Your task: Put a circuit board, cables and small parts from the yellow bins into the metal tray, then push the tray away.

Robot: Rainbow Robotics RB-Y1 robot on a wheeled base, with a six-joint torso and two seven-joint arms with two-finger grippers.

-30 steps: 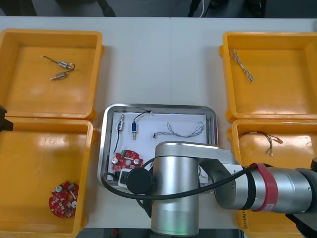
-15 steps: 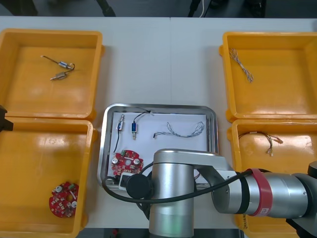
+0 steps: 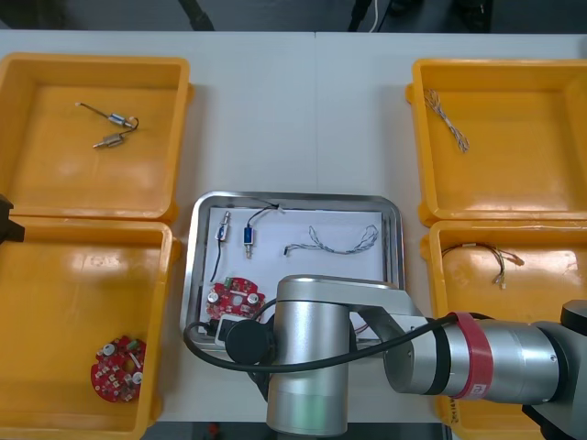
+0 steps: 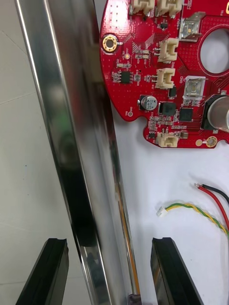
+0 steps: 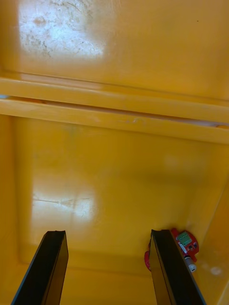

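My right arm [image 3: 312,348] lies across the table's [image 3: 275,110] near edge, wrist turned down at the middle of the tray's [image 4: 71,143] near edge. Right gripper [image 4: 109,244] is spread wide and grips nothing. The tray rim runs between the fingers, one outside, one inside. Red board [image 4: 162,71] and red-yellow cable [image 4: 188,206] lie in the tray. Left gripper [image 5: 107,236] hangs spread, empty, over a yellow bin [image 5: 114,167].

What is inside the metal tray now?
Inside the metal tray: red circuit board, two small metal parts, twisted cable, red and yellow cable. The right arm hides its near part; the right gripper straddles the rim.
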